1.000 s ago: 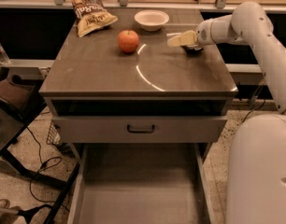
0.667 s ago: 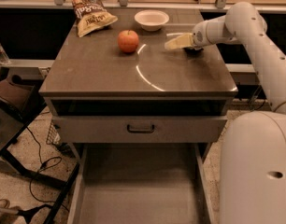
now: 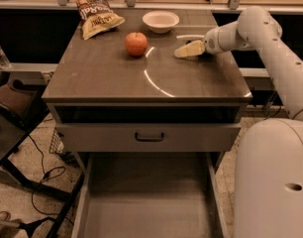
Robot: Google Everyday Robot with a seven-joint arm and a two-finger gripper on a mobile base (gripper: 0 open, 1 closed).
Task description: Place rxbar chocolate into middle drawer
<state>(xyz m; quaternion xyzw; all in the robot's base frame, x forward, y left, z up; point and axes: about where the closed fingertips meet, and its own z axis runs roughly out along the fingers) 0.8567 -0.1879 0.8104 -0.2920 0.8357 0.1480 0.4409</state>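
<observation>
My gripper point(image 3: 187, 49) is low over the right rear of the cabinet top point(image 3: 112, 83), to the right of the apple point(image 3: 135, 43). The rxbar chocolate does not show clearly. Only a thin dark patch lies right under the gripper, and I cannot tell if that is the bar or a shadow. The middle drawer point(image 3: 146, 197) stands pulled out at the bottom of the view, and its plain grey floor is bare.
A tan snack bag point(image 3: 96, 15) lies at the back left and a white bowl point(image 3: 161, 21) at the back middle. The upper drawer front with its dark handle point(image 3: 149, 137) is closed. My white arm point(image 3: 275, 48) and body point(image 3: 275, 182) fill the right side. Cables lie on the floor at left.
The gripper has shifted a little to the left and lower over the top, toward the apple. Nothing else has moved.
</observation>
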